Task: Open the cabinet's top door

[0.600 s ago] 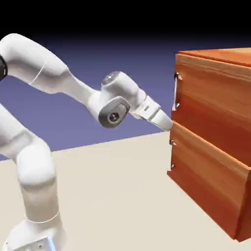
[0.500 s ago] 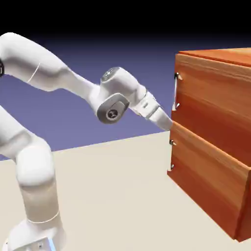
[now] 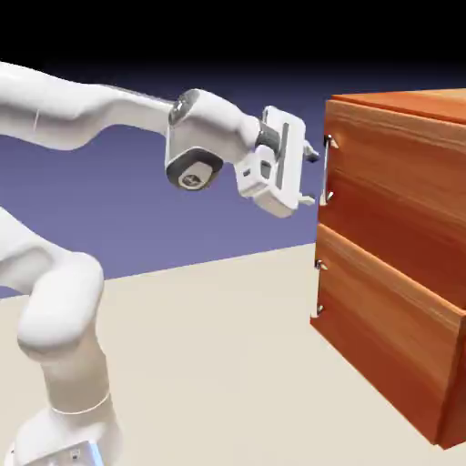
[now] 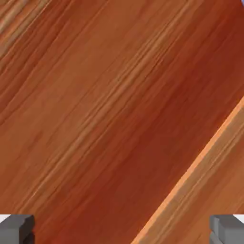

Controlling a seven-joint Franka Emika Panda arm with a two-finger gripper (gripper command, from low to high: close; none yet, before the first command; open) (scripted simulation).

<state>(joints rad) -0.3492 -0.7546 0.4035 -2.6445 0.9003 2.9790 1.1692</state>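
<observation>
Tool spread wide at the top door's handle, gripping nothing.

The cabinet (image 3: 400, 255) stands on the desk (image 3: 227, 364) at the exterior view's right, both front panels flush and closed. The top door (image 3: 391, 196) is the upper panel, and its thin silver handle (image 3: 327, 169) runs upright along the panel's left edge. The arm (image 3: 100, 118) reaches in from the left, and the tool (image 3: 312, 177) points level at the cabinet front, its two fingers (image 3: 309, 154) set one above the other just beside the handle; whether either touches the bar cannot be told. In the hand view, wood grain (image 4: 109, 109) fills the frame slantwise, with a paler panel edge (image 4: 200, 171) crossing at lower right and the grey fingertips (image 4: 16, 228) far apart in the bottom corners, nothing between them.
</observation>
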